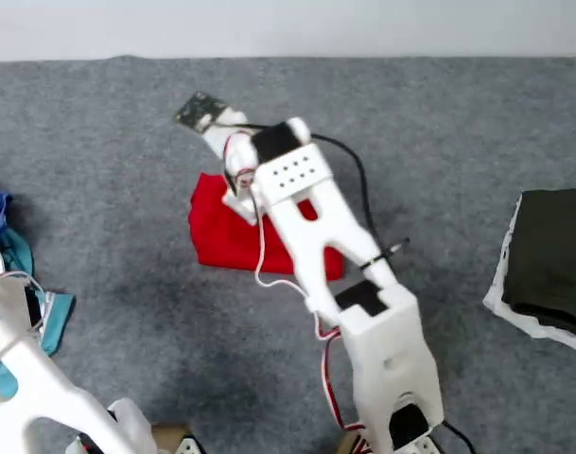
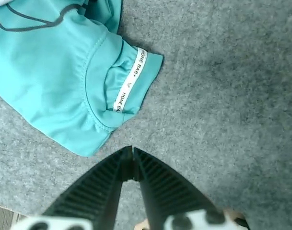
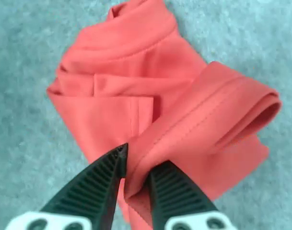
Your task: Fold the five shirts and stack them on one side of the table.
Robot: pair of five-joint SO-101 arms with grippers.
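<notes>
Right pincer [image 3: 137, 157] is clamped on a doubled hem of the red shirt [image 3: 131, 91], which lies mid-bench [image 1: 439, 132]. The shirt is partly folded and bunched, with one rolled edge lifted off the rest.

Left pincer [image 2: 132, 151] is pressed together on nothing, over bare bench just beside the collar of a teal shirt [image 2: 50, 72]. That shirt lies crumpled, well to the left of the red shirt.

Well to the right of the red shirt, a dark green shirt [image 1: 552, 251] lies folded on a white one [image 1: 507, 301]. By the look of it, this is the stack.

Step in hand, as I read it: folding the red shirt. The next move calls for carrying the pinched hem across the shirt's body and laying it flat without dragging the whole garment. The bunched layers beneath may want smoothing. The teal shirt is not yet folded.
</notes>
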